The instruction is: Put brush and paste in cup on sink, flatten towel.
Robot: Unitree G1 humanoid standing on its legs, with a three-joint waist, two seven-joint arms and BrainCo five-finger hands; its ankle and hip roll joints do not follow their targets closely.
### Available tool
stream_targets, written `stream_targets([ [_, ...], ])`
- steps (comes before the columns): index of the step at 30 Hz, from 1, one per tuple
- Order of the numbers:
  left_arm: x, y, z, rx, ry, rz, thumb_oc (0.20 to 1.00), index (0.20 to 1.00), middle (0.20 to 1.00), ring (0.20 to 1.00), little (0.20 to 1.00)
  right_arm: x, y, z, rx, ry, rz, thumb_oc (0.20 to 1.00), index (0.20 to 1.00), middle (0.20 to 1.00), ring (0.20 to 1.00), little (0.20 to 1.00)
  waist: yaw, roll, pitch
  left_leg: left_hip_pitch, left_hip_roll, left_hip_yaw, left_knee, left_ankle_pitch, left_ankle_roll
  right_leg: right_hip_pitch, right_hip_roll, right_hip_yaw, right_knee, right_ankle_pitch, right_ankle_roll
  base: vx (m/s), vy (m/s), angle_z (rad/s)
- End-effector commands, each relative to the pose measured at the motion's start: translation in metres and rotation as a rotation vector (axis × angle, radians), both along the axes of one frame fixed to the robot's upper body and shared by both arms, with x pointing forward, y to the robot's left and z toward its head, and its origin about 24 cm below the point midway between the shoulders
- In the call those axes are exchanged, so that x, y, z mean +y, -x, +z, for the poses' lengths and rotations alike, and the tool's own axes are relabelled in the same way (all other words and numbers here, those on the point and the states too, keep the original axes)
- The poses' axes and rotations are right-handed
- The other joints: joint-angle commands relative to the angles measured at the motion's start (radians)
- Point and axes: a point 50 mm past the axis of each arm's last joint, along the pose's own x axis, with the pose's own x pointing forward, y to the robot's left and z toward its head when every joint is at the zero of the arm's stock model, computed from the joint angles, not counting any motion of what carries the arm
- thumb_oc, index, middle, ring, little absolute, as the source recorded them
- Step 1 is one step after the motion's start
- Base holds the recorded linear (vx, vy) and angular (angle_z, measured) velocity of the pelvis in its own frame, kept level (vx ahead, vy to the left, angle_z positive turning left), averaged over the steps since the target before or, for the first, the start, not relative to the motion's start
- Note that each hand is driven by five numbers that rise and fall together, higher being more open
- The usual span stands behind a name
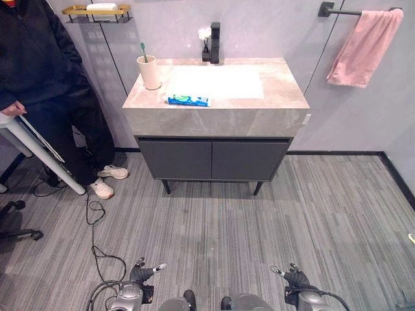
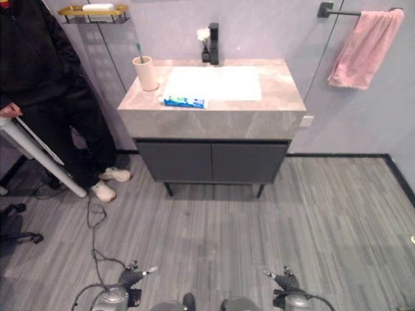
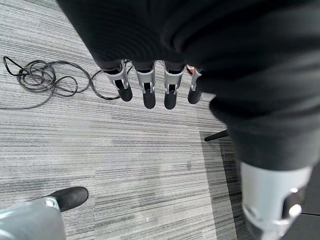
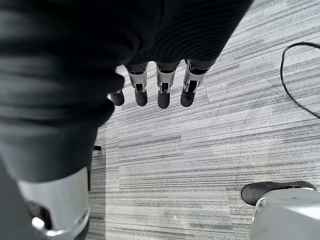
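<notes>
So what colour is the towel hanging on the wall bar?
Pink; the towel shows best in the left eye view.

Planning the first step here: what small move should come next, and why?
Probably step toward the vanity: both hands, left hand and right hand, hang open and empty over the floor, far from the toothpaste lying outside the cup.

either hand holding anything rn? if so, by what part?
Nothing held. Left hand and right hand hang open over the floor. Toothbrush stands in the cup, toothpaste lies on the counter, towel hangs on its bar.
</notes>
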Motion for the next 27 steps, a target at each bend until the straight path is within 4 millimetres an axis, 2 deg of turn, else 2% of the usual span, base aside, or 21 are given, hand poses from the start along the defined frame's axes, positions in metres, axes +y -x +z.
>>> stream_targets([
  [1, -0.002, -0.022, 0.009, -0.083, 0.013, -0.007, 1.000, 1.000, 1.000, 1.000, 1.000, -0.001, -0.020, 0.008, -0.061, -0.003, 0.005, 1.000, 1.000, 1.000, 1.000, 1.000, 0.001, 0.000, 0.014, 0.010, -0.003, -0.026, 0.053, -0.080, -0.022, 0.024, -0.050, 0.051, -0.172, 0.170, 0.117, -0.01, 0.048, -0.01],
  [14, 0.001, -0.028, 0.014, -0.100, -0.026, -0.066, 1.000, 1.000, 1.000, 1.000, 1.000, 0.000, -0.026, 0.010, -0.074, -0.020, -0.017, 1.000, 1.000, 1.000, 1.000, 1.000, 0.005, 0.002, 0.039, 0.029, -0.033, 0.006, 0.039, -0.084, 0.014, 0.017, -0.075, 0.100, -0.162, 0.182, 0.145, 0.00, 0.088, -0.07],
  [21, 0.006, -0.035, 0.019, -0.112, -0.079, -0.100, 1.000, 1.000, 1.000, 1.000, 1.000, 0.009, -0.033, 0.013, -0.107, -0.030, 0.006, 1.000, 1.000, 1.000, 1.000, 1.000, -0.007, 0.004, 0.055, 0.053, -0.049, 0.016, -0.025, -0.061, 0.038, -0.049, -0.085, 0.116, -0.054, 0.200, 0.174, -0.01, 0.110, -0.07],
  [22, 0.009, -0.034, 0.019, -0.112, -0.084, -0.097, 1.000, 1.000, 1.000, 1.000, 1.000, 0.012, -0.034, 0.014, -0.123, -0.039, 0.010, 1.000, 1.000, 1.000, 1.000, 1.000, -0.013, 0.003, 0.062, 0.075, -0.055, 0.018, -0.051, -0.052, 0.045, -0.090, -0.084, 0.127, 0.023, 0.246, 0.184, 0.01, 0.120, -0.14],
  [24, 0.009, -0.035, 0.020, -0.120, -0.080, -0.095, 1.000, 1.000, 1.000, 1.000, 1.000, 0.015, -0.037, 0.016, -0.148, -0.050, 0.019, 1.000, 1.000, 1.000, 1.000, 1.000, -0.019, 0.007, 0.083, 0.095, -0.060, 0.022, -0.068, -0.044, 0.058, -0.159, -0.085, 0.128, 0.135, 0.336, 0.183, -0.02, 0.160, -0.15],
  [26, 0.010, -0.035, 0.021, -0.122, -0.080, -0.095, 1.000, 1.000, 1.000, 1.000, 1.000, 0.016, -0.038, 0.017, -0.157, -0.052, 0.026, 1.000, 1.000, 1.000, 1.000, 1.000, -0.019, 0.012, 0.092, 0.103, -0.055, 0.025, -0.081, -0.039, 0.062, -0.196, -0.081, 0.117, 0.182, 0.342, 0.180, -0.01, 0.094, -0.35],
  [27, 0.010, -0.034, 0.020, -0.120, -0.079, -0.091, 1.000, 1.000, 1.000, 1.000, 1.000, 0.018, -0.041, 0.019, -0.172, -0.052, 0.040, 1.000, 1.000, 1.000, 1.000, 1.000, -0.020, 0.017, 0.100, 0.110, -0.051, 0.028, -0.095, -0.035, 0.063, -0.230, -0.081, 0.091, 0.203, 0.336, 0.178, 0.10, 0.103, -0.09],
])
